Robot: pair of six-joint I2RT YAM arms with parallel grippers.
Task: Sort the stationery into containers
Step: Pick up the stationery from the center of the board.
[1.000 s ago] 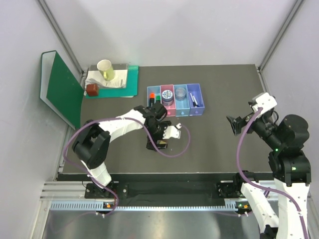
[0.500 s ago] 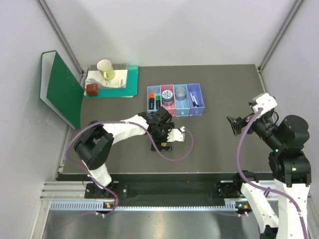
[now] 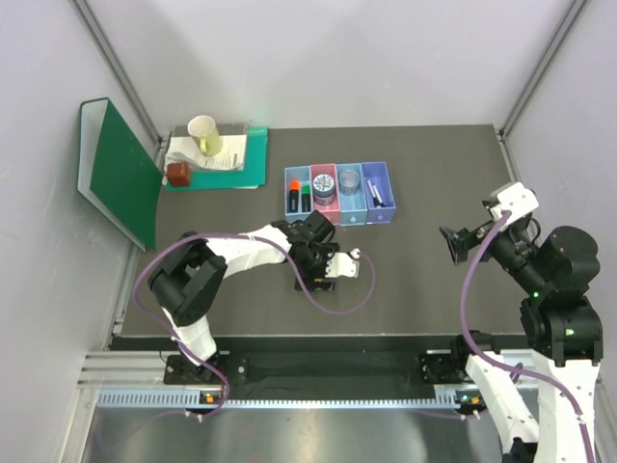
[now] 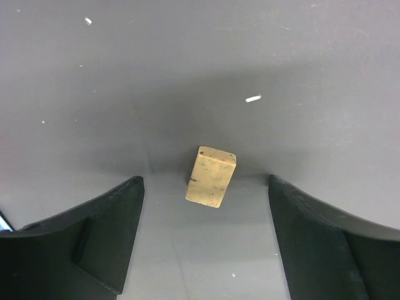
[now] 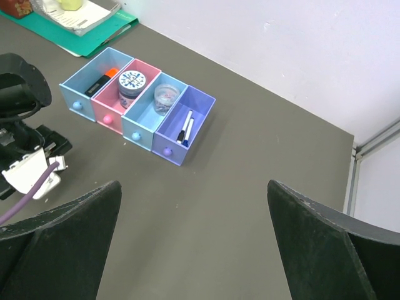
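Observation:
A tiny tan block [image 4: 211, 177] lies on the dark mat between the tips of my open left gripper [image 4: 205, 187], touching neither finger. In the top view that gripper [image 3: 324, 273] points down in front of the bins and hides the block. The four joined bins [image 3: 287, 191] hold highlighters [image 3: 299, 186] in the light blue one, the patterned tin [image 3: 323, 181] in the pink, the clear tub [image 3: 350, 178] in the blue and white pens [image 3: 378, 196] in the purple. My right gripper [image 3: 453, 243] is open and empty, held high at the right [image 5: 194, 184].
A green folder [image 3: 120, 174] stands at the back left beside a yellow-green mug [image 3: 204, 133], papers and a red-brown block [image 3: 177, 173]. The left arm's purple cable [image 3: 337, 301] loops over the mat. The bins also show in the right wrist view [image 5: 167, 150].
My left gripper has shifted a little to the right and turned at the wrist, still open. The right arm has barely moved.

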